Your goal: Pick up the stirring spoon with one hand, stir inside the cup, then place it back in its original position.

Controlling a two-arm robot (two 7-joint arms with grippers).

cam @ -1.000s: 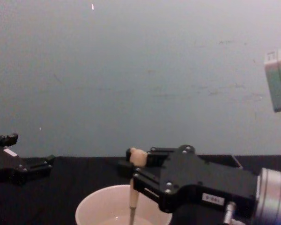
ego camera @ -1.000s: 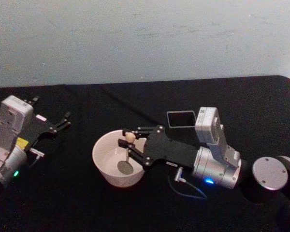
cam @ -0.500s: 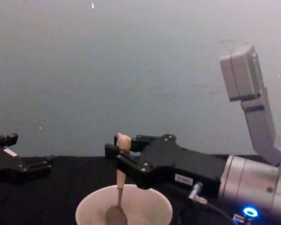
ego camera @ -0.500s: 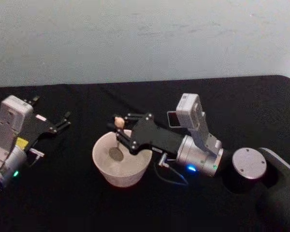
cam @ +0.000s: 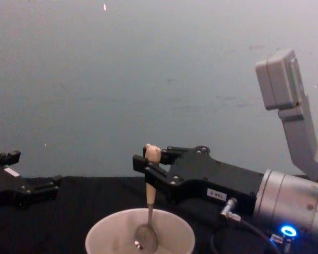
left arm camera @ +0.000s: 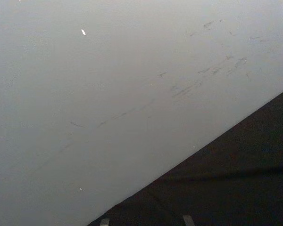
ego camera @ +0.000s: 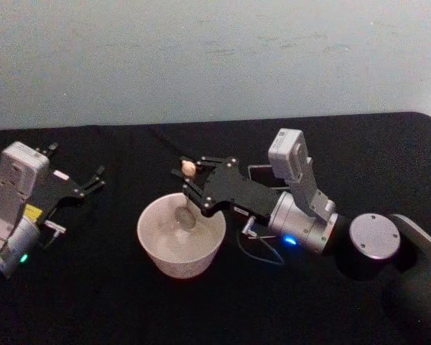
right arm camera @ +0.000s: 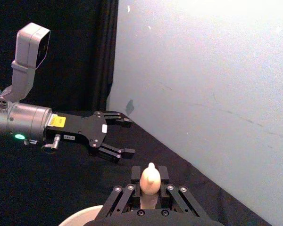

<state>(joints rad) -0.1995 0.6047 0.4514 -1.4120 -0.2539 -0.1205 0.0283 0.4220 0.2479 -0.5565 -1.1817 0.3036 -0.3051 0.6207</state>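
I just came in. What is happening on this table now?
The right tool is shut on the beige handle of the stirring spoon. It holds the spoon nearly upright, with the metal bowl down inside the cream cup. This looks like the stirring step. The dark holder stands behind that arm, without the spoon. The left tool is parked open on the left, away from the cup.

We are seeing soft, even light spreading over the pale wall [ego camera: 215, 50], glowing brightest in the right wrist view. The black table [ego camera: 93, 302] is swallowing the light, reading as a flat dark mass. The cup [ego camera: 178, 266] is standing out pale; a blue lamp [ego camera: 288, 240] is shining on the right arm [ego camera: 309, 219].
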